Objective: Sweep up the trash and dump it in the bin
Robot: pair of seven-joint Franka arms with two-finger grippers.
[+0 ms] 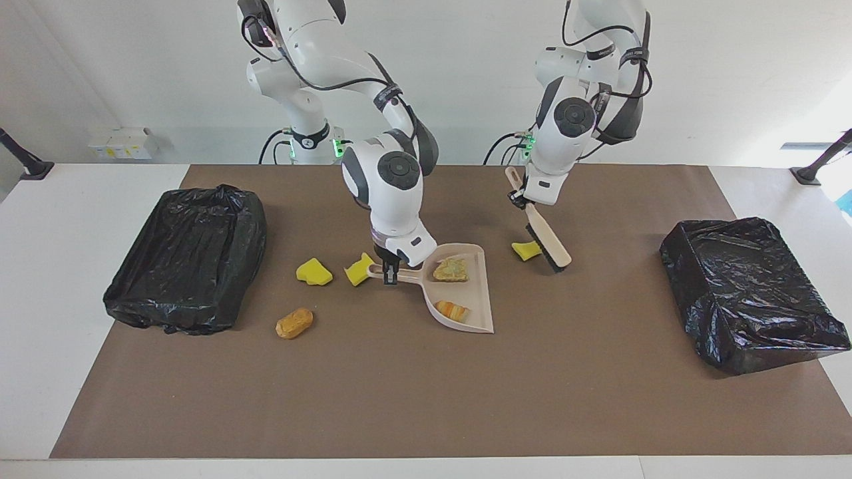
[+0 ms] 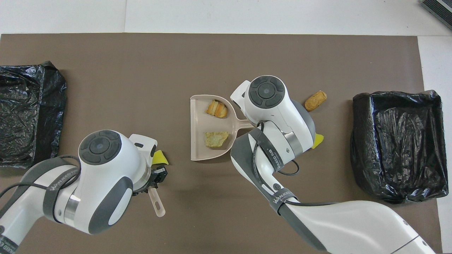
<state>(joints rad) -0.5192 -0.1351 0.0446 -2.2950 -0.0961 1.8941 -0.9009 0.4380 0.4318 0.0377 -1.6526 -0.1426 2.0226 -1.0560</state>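
Brown mat [image 1: 399, 399]: 2 trash [image 1: 451, 269] lumps sit in the dustpan [image 1: 466, 293], clamped at its handle by the right gripper [image 1: 391, 271]. The brush [image 1: 546, 241] is gripped by the left gripper [image 1: 520, 197]. Lumps judged light, soft, roll-prone; better swept than pinched.

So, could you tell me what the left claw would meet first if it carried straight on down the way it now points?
Probably the bright yellow sponge chunk beside the beige brush's dark bristles; the left claw holds that brush slanting down. Depth is unclear, so it may reach the brown mat instead.

Six trash lumps [image 1: 313, 272], two bins [image 1: 186, 259]
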